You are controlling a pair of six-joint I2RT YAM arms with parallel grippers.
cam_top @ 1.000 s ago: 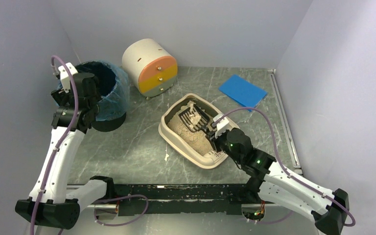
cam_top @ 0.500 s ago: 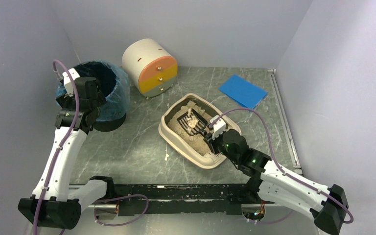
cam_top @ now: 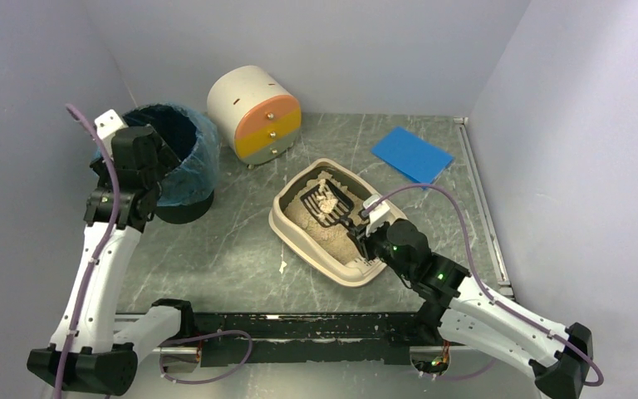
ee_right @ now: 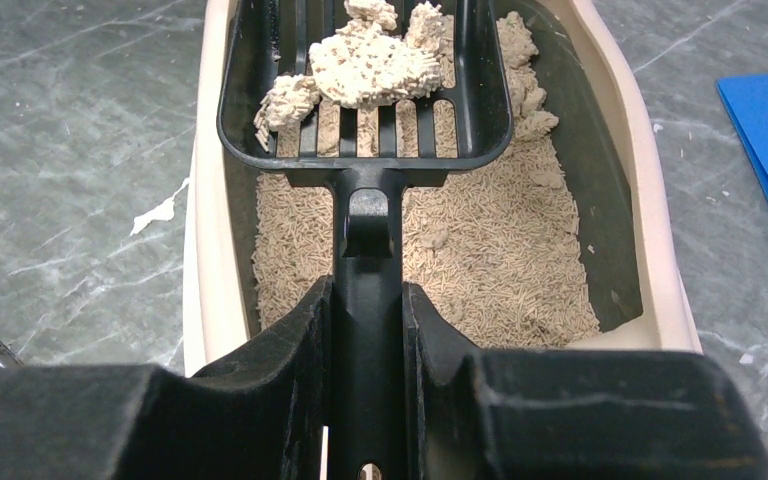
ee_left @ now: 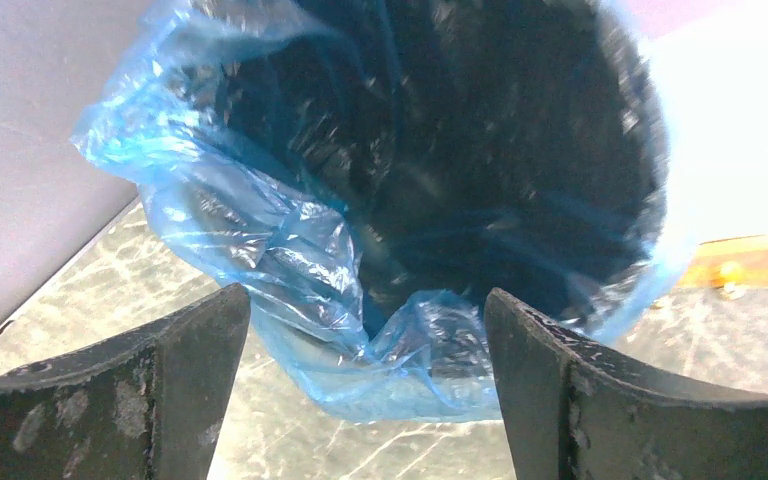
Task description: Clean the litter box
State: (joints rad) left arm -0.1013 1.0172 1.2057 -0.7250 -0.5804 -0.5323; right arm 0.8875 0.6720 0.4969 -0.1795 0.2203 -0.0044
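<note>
Litter box [cam_top: 280,223] — mid-table, tan litter inside. Right gripper [ee_right: 365,310] clamped tight on black scoop [ee_right: 360,140] handle, clumps [ee_right: 370,65] aboard: scooping step. Left gripper [ee_left: 360,350] spread wide, empty, at lined bin [ee_left: 460,150] — next, a level carry there.

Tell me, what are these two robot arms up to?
They are cleaning a litter box. The right arm's fingers are shut on the handle of a black slotted scoop, held over the tray with pale clumps lying on it. The left arm's fingers stand open and empty, close to the black bin with its blue liner. The clumps have not yet gone into the bin.
</note>
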